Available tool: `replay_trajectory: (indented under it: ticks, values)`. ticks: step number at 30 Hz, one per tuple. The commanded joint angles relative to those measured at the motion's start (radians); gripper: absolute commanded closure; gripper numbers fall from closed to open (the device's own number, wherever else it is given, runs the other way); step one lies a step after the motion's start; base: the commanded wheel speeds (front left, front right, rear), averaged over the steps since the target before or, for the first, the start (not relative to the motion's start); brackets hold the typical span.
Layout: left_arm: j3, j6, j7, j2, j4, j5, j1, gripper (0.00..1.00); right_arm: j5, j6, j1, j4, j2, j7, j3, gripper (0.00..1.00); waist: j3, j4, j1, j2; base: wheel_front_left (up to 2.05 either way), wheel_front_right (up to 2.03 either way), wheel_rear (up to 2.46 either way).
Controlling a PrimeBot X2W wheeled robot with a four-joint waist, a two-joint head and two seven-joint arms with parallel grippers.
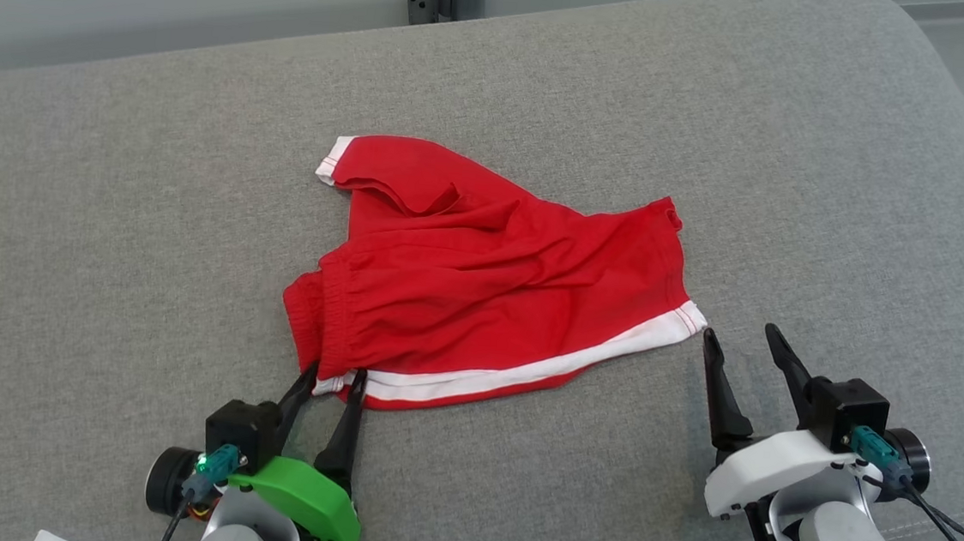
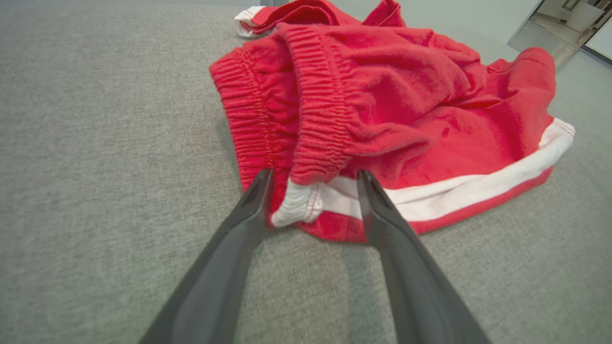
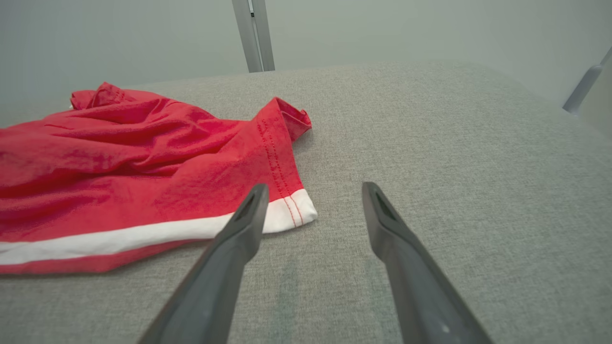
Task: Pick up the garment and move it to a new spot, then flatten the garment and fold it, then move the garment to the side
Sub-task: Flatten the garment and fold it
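Here the red garment [image 1: 481,279] lies crumpled in the middle of the grey cushion [image 1: 110,190], its long white-trimmed hem running from near left out to the right. The left gripper [image 1: 335,372] is nearer: its jaws stand spread with the near-left waistband corner between them, not yet pinched. The right gripper [image 1: 739,332], jaws spread and empty, sits just right of the hem's right corner.

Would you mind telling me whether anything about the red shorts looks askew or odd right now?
Yes: the red shorts lie crumpled on the grey cushion, far leg folded over, waistband bunched; no visible damage.
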Motion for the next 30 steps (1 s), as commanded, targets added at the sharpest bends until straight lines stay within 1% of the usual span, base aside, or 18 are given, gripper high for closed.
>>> replay_trajectory:
  ticks: [1, 4, 8, 10, 16, 23, 26, 27, 28, 29, 30]
  values:
    - [0.004, -0.004, 0.0, 0.005, 0.004, 0.012, -0.003, 1.0, 0.003, 0.0, -0.01, -0.005, -0.002, -0.003, -0.001, 0.0, 0.003, 0.0, 0.0, 0.0, 0.0, 0.0, 0.0]
    - [0.022, -0.001, 0.0, 0.005, 0.004, 0.014, -0.01, 1.0, -0.001, 0.0, -0.009, -0.004, -0.002, -0.003, -0.005, 0.0, 0.002, 0.006, 0.0, 0.0, 0.0, 0.0, 0.0]
    - [0.076, 0.037, 0.0, 0.005, -0.026, 0.0, 0.015, 1.0, 0.0, 0.0, 0.013, 0.007, -0.001, -0.003, 0.005, 0.0, -0.011, 0.03, 0.0, 0.0, 0.0, 0.0, 0.0]
    - [0.099, 0.048, 0.0, 0.005, -0.035, 0.0, 0.033, 1.0, 0.0, 0.0, 0.02, 0.015, -0.001, -0.003, 0.022, 0.0, -0.018, 0.046, 0.0, 0.0, 0.0, 0.0, 0.0]
    - [0.127, 0.043, 0.0, 0.005, -0.038, 0.017, 0.051, 1.0, 0.028, 0.0, 0.026, 0.054, -0.002, -0.003, 0.11, 0.0, -0.018, 0.084, 0.0, 0.0, 0.0, 0.0, 0.0]
    - [0.122, 0.043, 0.0, 0.005, -0.041, 0.0, 0.046, 1.0, 0.052, 0.0, -0.004, 0.111, -0.002, -0.003, 0.109, 0.0, -0.005, 0.114, 0.0, 0.0, 0.0, 0.0, 0.0]
    - [0.11, 0.045, 0.0, 0.005, -0.045, -0.005, 0.032, 1.0, 0.049, 0.0, -0.026, 0.159, -0.002, -0.003, 0.127, 0.0, 0.008, 0.127, 0.0, 0.0, 0.0, 0.0, 0.0]
    - [0.108, 0.046, 0.0, 0.005, -0.046, -0.005, 0.029, 1.0, 0.049, 0.0, -0.032, 0.172, -0.002, -0.003, 0.135, 0.17, 0.011, 0.13, 0.0, 0.0, 0.0, 0.0, 0.0]
    - [0.108, 0.045, 0.0, 0.005, -0.047, -0.005, 0.026, 1.0, 0.051, 0.0, -0.036, 0.185, -0.002, -0.003, 0.142, 0.38, 0.014, 0.132, 0.0, 0.0, 0.0, 0.0, 0.0]
    - [0.109, 0.045, 0.0, 0.005, -0.049, -0.006, 0.023, 1.0, 0.057, 0.0, -0.039, 0.206, -0.002, 0.0, 0.149, 0.99, 0.016, 0.134, 0.0, 0.0, 0.0, 0.0, 0.0]
    - [0.11, 0.045, 0.0, 0.005, -0.048, -0.006, 0.022, 1.0, 0.065, 0.0, -0.042, 0.219, -0.002, 0.0, 0.155, 1.0, 0.016, 0.136, 0.0, 0.0, 0.0, 0.0, 0.0]
